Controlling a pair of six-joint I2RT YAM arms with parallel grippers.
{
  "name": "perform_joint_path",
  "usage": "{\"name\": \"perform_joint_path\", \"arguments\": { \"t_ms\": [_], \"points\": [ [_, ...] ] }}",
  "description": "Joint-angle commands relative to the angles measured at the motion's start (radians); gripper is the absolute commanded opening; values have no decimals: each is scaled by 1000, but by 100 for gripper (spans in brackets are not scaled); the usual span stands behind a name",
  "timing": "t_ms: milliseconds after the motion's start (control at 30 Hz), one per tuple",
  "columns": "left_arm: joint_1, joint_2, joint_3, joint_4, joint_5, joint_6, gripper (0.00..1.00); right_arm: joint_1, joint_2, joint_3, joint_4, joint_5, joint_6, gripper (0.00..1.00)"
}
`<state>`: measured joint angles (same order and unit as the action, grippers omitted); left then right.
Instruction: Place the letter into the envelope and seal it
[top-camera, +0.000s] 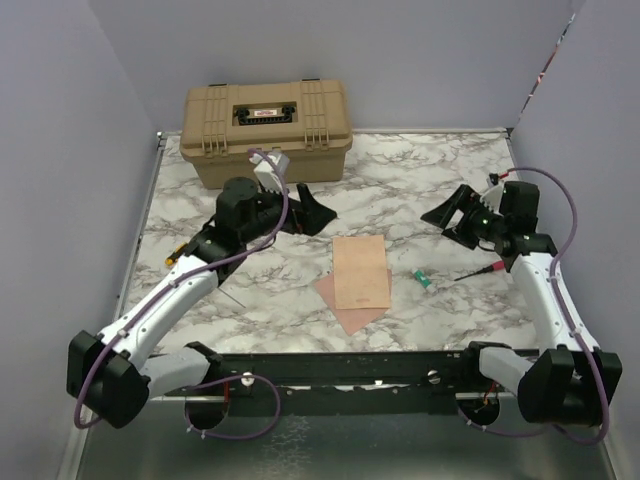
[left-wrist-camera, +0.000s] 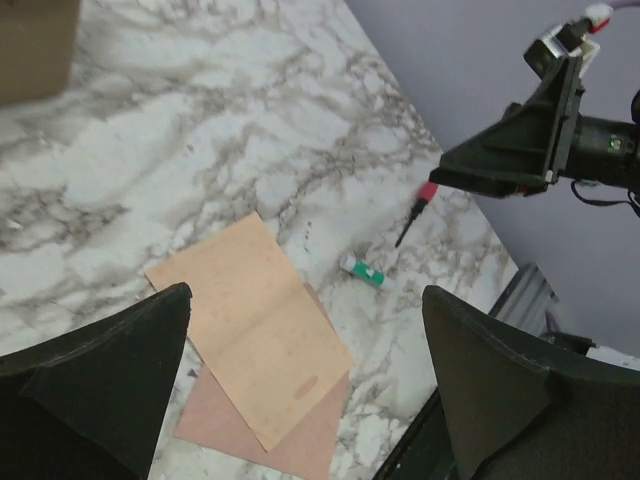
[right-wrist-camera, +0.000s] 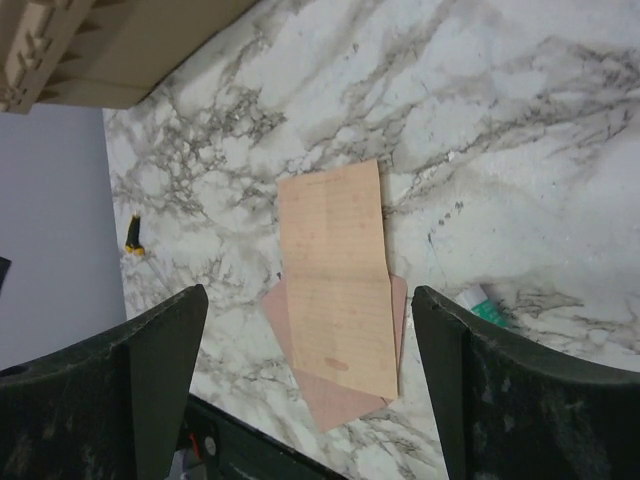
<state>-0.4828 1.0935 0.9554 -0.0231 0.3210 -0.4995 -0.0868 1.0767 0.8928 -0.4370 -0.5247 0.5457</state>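
Note:
The tan-orange letter (top-camera: 361, 268) lies flat in the middle of the marble table, on top of the pinkish-brown envelope (top-camera: 350, 318), which peeks out at its near end and sides. Both also show in the left wrist view, letter (left-wrist-camera: 250, 320) over envelope (left-wrist-camera: 300, 445), and in the right wrist view, letter (right-wrist-camera: 335, 270) over envelope (right-wrist-camera: 335, 408). My left gripper (top-camera: 312, 214) is open and empty, raised behind and left of the papers. My right gripper (top-camera: 448, 218) is open and empty, raised to their right. Neither touches the papers.
A tan toolbox (top-camera: 265, 130) stands at the back. A green-and-white glue stick (top-camera: 423, 278) and a red-handled screwdriver (top-camera: 478, 272) lie right of the papers. A small yellow-black tool (top-camera: 178, 255) lies at the left. Grey walls enclose the table.

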Motion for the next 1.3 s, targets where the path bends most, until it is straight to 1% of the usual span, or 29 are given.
{"name": "perform_joint_path", "arguments": {
  "t_ms": [0,133,200,267,433,533,567,667,833,1067,1267],
  "points": [
    [-89,91,-67,75,-57,-109,99,-3,57,-71,90,-105,70,86],
    [-169,175,-145,121,-181,-171,99,-4,105,-128,139,-154,83,80],
    [-189,209,-195,174,-215,-195,95,-1,129,-160,184,-178,97,79],
    [-200,253,-230,227,-218,-214,86,15,158,-184,229,-194,116,76],
    [-241,388,-240,327,-190,-226,61,114,237,-205,322,-136,121,72],
    [-274,445,-242,371,-191,-220,43,150,319,-204,421,-118,119,63],
    [-286,452,-246,386,-205,-216,40,160,346,-196,456,-107,114,61],
    [-321,475,-257,424,-249,-207,35,185,437,-164,508,-42,97,59],
    [-347,521,-265,424,-256,-197,28,221,556,-128,545,-55,88,55],
    [-353,592,-289,421,-258,-206,22,257,626,-145,606,-93,95,53],
    [-354,622,-292,400,-283,-208,21,258,664,-158,645,-127,90,50]
  ]
}}
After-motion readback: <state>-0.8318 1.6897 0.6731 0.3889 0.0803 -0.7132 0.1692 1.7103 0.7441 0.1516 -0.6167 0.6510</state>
